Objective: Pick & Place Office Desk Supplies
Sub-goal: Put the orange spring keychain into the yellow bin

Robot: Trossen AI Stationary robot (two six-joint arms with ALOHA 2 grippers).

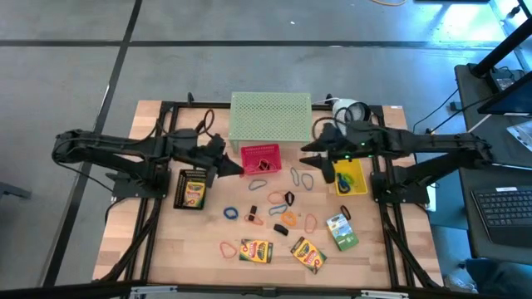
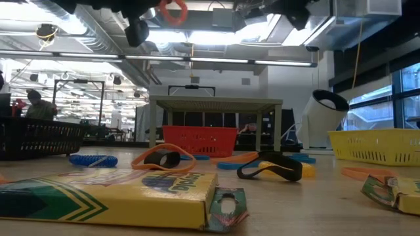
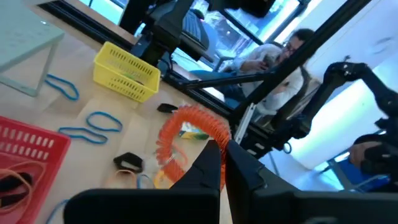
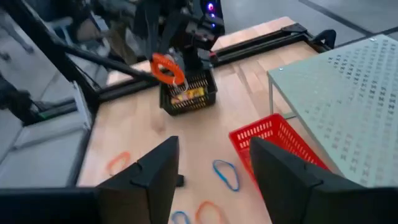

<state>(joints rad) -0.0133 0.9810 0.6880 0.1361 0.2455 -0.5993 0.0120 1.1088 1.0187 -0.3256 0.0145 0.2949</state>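
My left gripper point(image 1: 231, 166) is high above the table, between the black basket point(image 1: 191, 189) and the red basket point(image 1: 260, 158). It is shut on an orange coiled loop point(image 3: 186, 127), which also shows in the low view point(image 2: 172, 11) and the right wrist view point(image 4: 166, 68). My right gripper point(image 4: 214, 168) is open and empty above the table near the yellow basket point(image 1: 351, 177). One crayon box point(image 1: 193, 191) lies in the black basket. Two more point(image 1: 256, 250) point(image 1: 307, 254) point(image 1: 342, 230) and a green and white box lie on the near part of the table. Coloured loops and clips point(image 1: 283, 208) lie scattered in the middle. My left gripper pinches the orange coiled loop by one side of its ring point(image 3: 210, 135) between the free ends of its two fingers. The fingers come roughly level from the table's left. The loop sticks out beyond the fingertips, lifted clear of the table.
The pale green mesh stand point(image 1: 270, 116) is at the far middle, with the white round device point(image 1: 349, 108) to its right. The red basket holds some loops. Blue loops point(image 3: 99, 124) lie by the red basket. A person point(image 3: 280, 53) sits beyond the table.
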